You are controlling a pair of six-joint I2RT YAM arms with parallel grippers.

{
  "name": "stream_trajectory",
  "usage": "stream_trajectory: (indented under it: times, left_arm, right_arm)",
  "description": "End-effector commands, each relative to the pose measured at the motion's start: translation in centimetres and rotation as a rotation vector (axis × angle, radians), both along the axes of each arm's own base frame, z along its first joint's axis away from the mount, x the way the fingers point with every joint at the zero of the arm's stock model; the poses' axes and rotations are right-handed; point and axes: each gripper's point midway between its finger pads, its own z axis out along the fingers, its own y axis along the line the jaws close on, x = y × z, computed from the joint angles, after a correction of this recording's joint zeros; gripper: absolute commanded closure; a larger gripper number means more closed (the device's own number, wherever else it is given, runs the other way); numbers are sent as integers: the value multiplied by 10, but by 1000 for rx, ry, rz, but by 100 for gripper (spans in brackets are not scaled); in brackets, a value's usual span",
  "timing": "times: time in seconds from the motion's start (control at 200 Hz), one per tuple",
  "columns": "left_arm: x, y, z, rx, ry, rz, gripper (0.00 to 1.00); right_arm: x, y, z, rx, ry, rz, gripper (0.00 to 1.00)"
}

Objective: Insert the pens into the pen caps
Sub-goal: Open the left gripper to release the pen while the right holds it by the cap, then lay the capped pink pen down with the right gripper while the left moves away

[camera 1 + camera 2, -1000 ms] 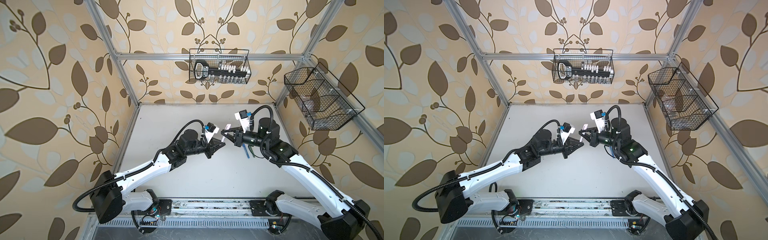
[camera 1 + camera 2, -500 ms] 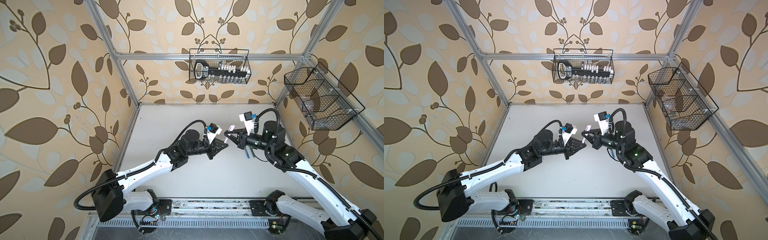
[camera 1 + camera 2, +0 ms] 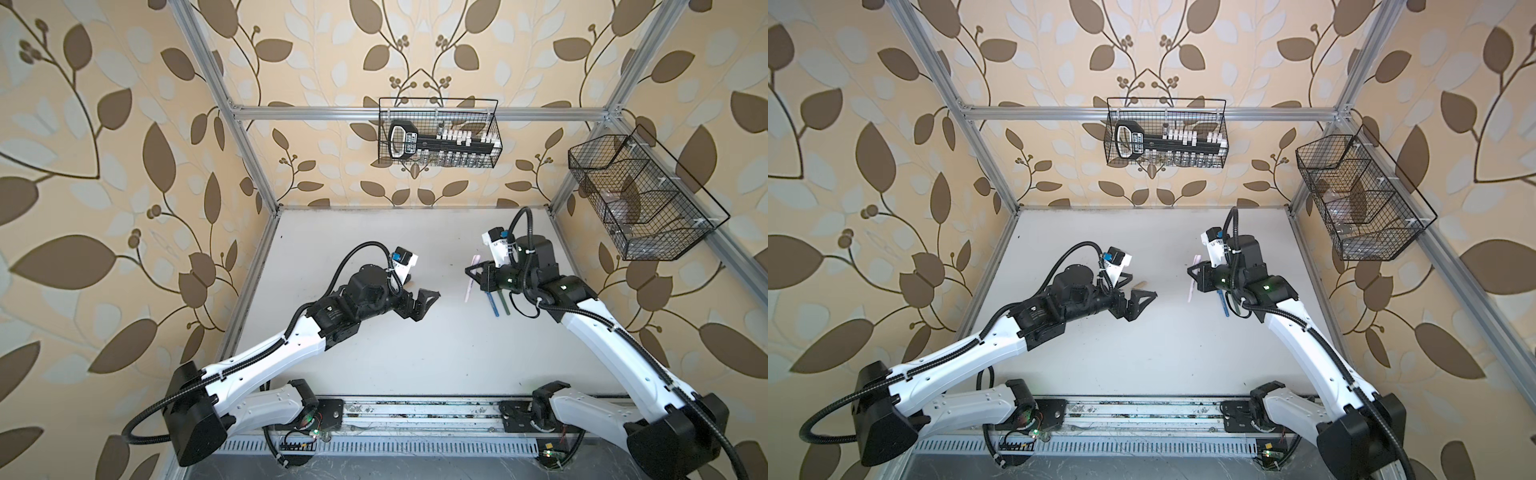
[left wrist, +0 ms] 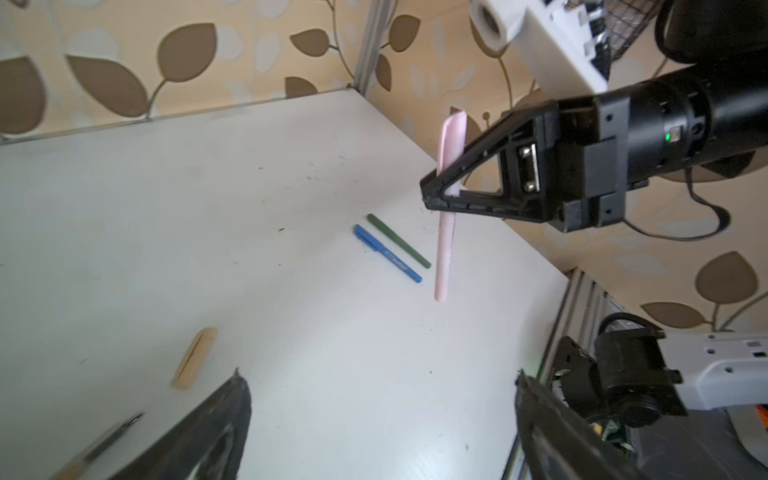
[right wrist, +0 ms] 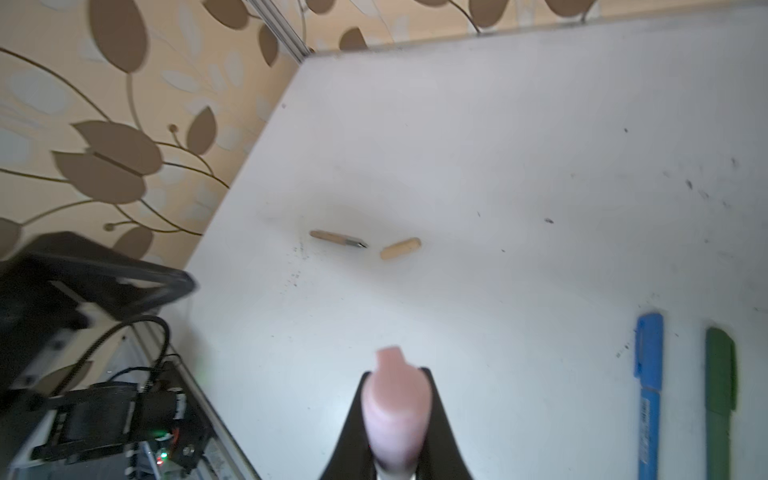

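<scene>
Three pens (image 4: 388, 254) were judged capped, pink pen (image 4: 444, 257) pinched by right gripper (image 4: 436, 195); tan pen (image 5: 336, 239) and tan cap (image 5: 401, 248) left unjoined, left gripper (image 3: 424, 305) spread.

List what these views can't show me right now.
Tan pen: left wrist view, blurred, barrel cut off by the frame edge.
Pink pen: right wrist view, blurred against the lens; cap seating unreadable.
Green pen: in a top view, far end hidden under the right gripper.
</scene>
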Motion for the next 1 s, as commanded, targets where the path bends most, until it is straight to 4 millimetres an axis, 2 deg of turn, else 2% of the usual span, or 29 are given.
stream_trajectory:
  times: [0.0, 0.14, 0.405, 0.615, 0.78, 0.875, 0.995]
  left_arm:
    - [12, 53, -35, 157, 53, 223, 1]
    - [23, 82, -53, 200, 145, 315, 1]
    - [38, 96, -79, 280, 202, 361, 1]
    - [56, 108, -95, 311, 285, 389, 1]
    - [63, 106, -99, 332, 294, 383, 1]
    - [68, 107, -106, 348, 305, 385, 1]
    - [79, 111, -118, 339, 329, 375, 1]
  right_arm:
    - [0, -23, -48, -196, 126, -19, 100]
    - [7, -26, -90, -267, 236, -11, 100]
    - [15, -30, -138, -339, 339, 5, 100]
    - [19, -37, -160, -396, 375, 2, 100]
    - [23, -41, -166, -396, 372, -9, 100]
    - [27, -44, -168, -388, 368, -19, 94]
    - [33, -47, -172, -379, 366, -35, 93]
